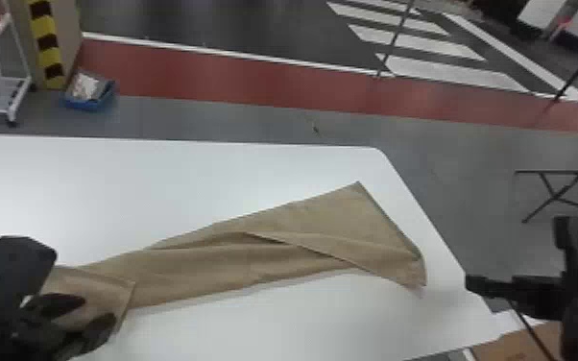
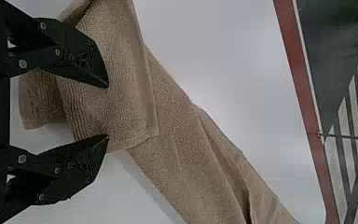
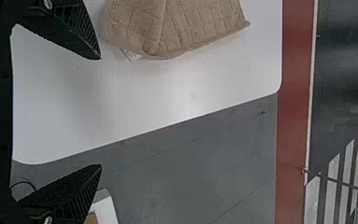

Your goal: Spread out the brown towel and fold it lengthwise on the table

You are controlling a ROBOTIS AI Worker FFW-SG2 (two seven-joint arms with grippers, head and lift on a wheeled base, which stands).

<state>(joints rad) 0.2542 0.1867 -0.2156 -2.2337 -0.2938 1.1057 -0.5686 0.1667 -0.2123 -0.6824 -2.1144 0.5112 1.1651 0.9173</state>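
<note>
Brown towel [image 1: 197, 269] | rumpled band across the desk [image 1: 264, 177], right end fanned wide, left end flapped over | left pincer [image 1: 98, 311] agape | right pincer [image 1: 509, 286] agape too

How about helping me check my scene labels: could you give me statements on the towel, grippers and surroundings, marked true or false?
1. The brown towel lies on the white table. True.
2. The towel is spread fully flat. False: it lies in a creased, folded strip that widens toward the table's right end.
3. The right gripper is open. True.
4. The left gripper is shut. False: its fingers stand apart.
5. The blue bin stands on the floor. True.
</note>
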